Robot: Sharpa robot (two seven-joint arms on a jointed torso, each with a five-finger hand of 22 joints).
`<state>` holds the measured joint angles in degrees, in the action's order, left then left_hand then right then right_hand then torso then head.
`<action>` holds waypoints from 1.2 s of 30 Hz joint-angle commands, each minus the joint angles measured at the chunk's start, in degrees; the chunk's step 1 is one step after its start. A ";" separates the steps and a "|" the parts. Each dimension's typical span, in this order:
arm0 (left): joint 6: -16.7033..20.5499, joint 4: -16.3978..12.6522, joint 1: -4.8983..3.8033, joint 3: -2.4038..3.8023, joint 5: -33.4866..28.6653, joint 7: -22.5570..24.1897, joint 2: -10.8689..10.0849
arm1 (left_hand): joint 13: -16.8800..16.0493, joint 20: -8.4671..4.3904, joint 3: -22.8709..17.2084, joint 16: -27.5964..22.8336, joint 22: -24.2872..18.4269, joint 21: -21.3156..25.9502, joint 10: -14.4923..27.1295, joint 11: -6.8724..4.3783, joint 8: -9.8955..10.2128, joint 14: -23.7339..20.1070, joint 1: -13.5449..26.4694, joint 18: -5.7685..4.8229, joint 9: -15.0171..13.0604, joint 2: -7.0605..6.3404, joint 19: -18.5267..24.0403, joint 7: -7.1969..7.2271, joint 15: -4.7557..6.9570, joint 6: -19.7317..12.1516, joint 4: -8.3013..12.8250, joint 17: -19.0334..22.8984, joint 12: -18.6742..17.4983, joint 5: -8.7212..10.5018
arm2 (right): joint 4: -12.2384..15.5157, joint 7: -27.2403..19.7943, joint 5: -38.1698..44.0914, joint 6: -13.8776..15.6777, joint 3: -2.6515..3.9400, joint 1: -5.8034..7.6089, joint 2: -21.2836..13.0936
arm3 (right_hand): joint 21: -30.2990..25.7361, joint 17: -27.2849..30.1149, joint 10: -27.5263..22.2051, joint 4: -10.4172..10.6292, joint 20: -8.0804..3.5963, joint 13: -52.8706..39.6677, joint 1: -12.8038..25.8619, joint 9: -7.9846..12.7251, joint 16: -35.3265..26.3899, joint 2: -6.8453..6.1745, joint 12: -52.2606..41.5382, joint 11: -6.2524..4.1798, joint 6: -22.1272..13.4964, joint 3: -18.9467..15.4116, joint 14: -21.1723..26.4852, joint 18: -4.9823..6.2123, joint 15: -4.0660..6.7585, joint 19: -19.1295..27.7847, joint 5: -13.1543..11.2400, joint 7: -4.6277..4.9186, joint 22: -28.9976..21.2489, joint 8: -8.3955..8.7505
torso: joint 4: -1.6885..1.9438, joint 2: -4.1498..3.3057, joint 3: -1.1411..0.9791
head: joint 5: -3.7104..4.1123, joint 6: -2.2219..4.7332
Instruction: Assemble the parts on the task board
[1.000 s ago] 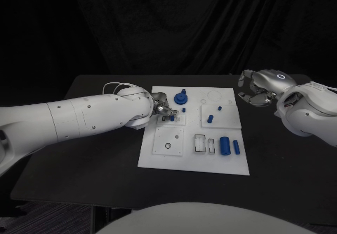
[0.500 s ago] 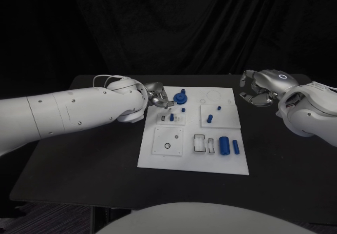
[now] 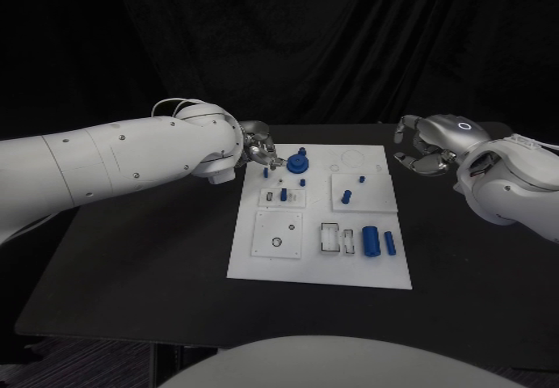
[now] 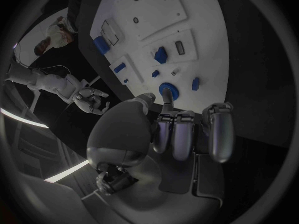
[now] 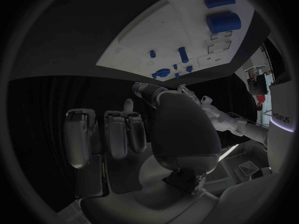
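The task board [image 3: 305, 271] was seen in the middle of the frame, and the job was judged partly done. Near its top edge a round blue disc with a peg [image 3: 300, 164] was already seated; small blue pegs [image 3: 348, 195] stood in the middle blocks. At centre right, a big cylinder [image 3: 371, 241] and a slimmer one [image 3: 390, 243] lay loose, with open slots beside them left to fill. The left hand [image 3: 258, 149] was held at the board's upper left, fingers apart, gripping nothing. The right hand [image 3: 421, 153], upper right, was curled, empty.
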<state>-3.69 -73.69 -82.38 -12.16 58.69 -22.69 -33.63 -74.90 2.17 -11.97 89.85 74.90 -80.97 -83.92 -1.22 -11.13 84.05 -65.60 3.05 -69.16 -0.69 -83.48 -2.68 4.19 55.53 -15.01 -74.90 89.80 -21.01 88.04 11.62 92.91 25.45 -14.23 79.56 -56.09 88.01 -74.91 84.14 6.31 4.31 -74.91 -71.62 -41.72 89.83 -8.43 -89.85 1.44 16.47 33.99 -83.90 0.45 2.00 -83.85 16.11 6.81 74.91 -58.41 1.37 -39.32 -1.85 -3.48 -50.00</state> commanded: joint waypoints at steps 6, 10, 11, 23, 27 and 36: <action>-13.41 4.65 -0.27 0.04 -8.56 -8.18 3.56 | -15.10 0.26 0.25 0.15 7.46 -0.23 -6.08 0.10 3.47 5.95 -0.30 -0.26 5.35 -0.40 -0.15 -0.16 -0.21 2.44 -1.18 -15.10 0.20 -0.26 | -0.19 1.04 0.38 -0.08 0.04 -0.13 0.34 | -0.22 -15.09 5.86 0.03 0.19 -15.09 0.73 0.15 0.17 0.22 -0.15 0.18 0.64 -0.15 -6.10 0.22 -0.13 -4.58 0.10 -0.06 14.20 0.28 | -0.11 0.08 -0.10 | 0.07 0.00; -15.31 6.41 -0.28 0.04 -8.88 -9.47 5.15 | -15.10 0.37 0.62 0.15 7.56 -0.09 -6.08 0.28 6.27 5.95 0.38 -0.26 10.39 -0.31 -0.22 -0.46 -0.33 3.94 -1.30 -15.10 0.20 -0.26 | -0.29 0.94 0.38 -0.23 0.04 -0.13 0.60 | -0.25 -15.09 5.86 0.04 0.16 -15.09 1.18 0.56 0.17 0.35 -0.15 0.09 1.68 0.07 -6.10 0.23 -0.07 -4.57 0.12 -0.17 14.19 0.46 | -0.15 0.01 -0.07 | 0.03 0.00; -15.66 6.72 -0.28 0.04 -8.92 -9.68 5.45 | -15.10 0.39 0.67 0.15 7.60 -0.07 -6.08 0.27 6.70 5.95 0.40 -0.26 11.27 -0.32 -0.25 -0.50 -0.32 4.31 -1.25 -15.10 0.20 -0.26 | -0.30 0.91 0.38 -0.22 0.04 -0.13 0.65 | -0.25 -15.09 5.86 0.04 0.16 -15.09 1.18 0.56 0.17 0.35 -0.15 0.09 1.68 0.07 -6.10 0.23 -0.07 -4.57 0.12 -0.17 14.19 0.46 | -0.07 0.02 -0.05 | 0.08 0.00; -17.15 9.87 -0.25 0.04 -9.08 -10.62 8.32 | -15.10 0.39 0.88 0.15 7.53 0.14 -6.08 0.33 7.49 5.95 0.76 -0.21 13.31 -0.24 -0.21 -0.56 -0.33 5.00 -1.36 -15.10 0.20 -0.25 | -0.31 0.86 0.38 -0.45 0.04 -0.13 0.90 | -0.31 -15.09 5.86 -0.07 0.14 -15.09 1.32 0.86 0.17 0.35 -0.15 0.04 2.08 0.24 -6.10 0.25 -0.03 -4.53 0.14 -0.22 14.17 0.73 | -0.03 -0.01 -0.07 | 0.10 0.00; -17.22 10.74 -0.21 0.04 -9.09 -10.62 9.03 | -15.10 0.39 0.90 0.15 7.48 0.22 -6.08 0.34 7.53 5.95 0.86 -0.19 13.53 -0.15 -0.16 -0.58 -0.34 5.03 -1.41 -15.10 0.20 -0.26 | -0.33 0.92 0.38 -0.68 0.04 -0.13 0.97 | -0.33 -15.09 5.86 -0.17 0.12 -15.09 1.36 1.04 0.17 0.36 -0.15 0.01 2.34 0.37 -6.10 0.26 0.00 -4.52 0.15 -0.25 14.16 0.88 | -0.10 -0.07 -0.07 | 0.11 0.00; -18.07 12.03 0.00 0.03 -9.09 -10.60 10.26 | -15.10 0.40 0.98 0.15 7.33 0.44 -6.08 0.38 7.55 5.95 1.13 -0.13 13.93 -0.02 -0.03 -0.63 -0.36 5.10 -1.48 -15.10 0.20 -0.24 | -0.37 0.89 0.38 -0.95 0.04 -0.13 1.19 | -0.46 -15.09 5.86 -0.44 0.07 -15.09 1.42 1.40 0.17 0.31 -0.15 -0.05 2.98 0.63 -6.10 0.29 0.05 -4.43 0.15 -0.31 14.11 1.16 | -0.09 -0.02 -0.08 | 0.09 0.00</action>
<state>-20.45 -61.76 -82.44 -12.17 50.18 -33.35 -23.56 -74.90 2.38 -11.25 89.85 74.94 -80.72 -83.92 -1.22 -3.82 84.05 -65.10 3.05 -55.32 -0.70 -83.67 -3.29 4.19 60.40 -16.52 -74.90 89.80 -21.01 87.68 11.63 92.91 24.92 -14.23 79.56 -54.89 87.75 -74.91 84.14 6.00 4.31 -74.95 -70.77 -40.38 89.83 -8.06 -89.85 1.44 19.23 34.30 -83.90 0.45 2.00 -83.85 16.11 6.52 74.94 -57.63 1.26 -39.37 -1.91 -3.43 -50.00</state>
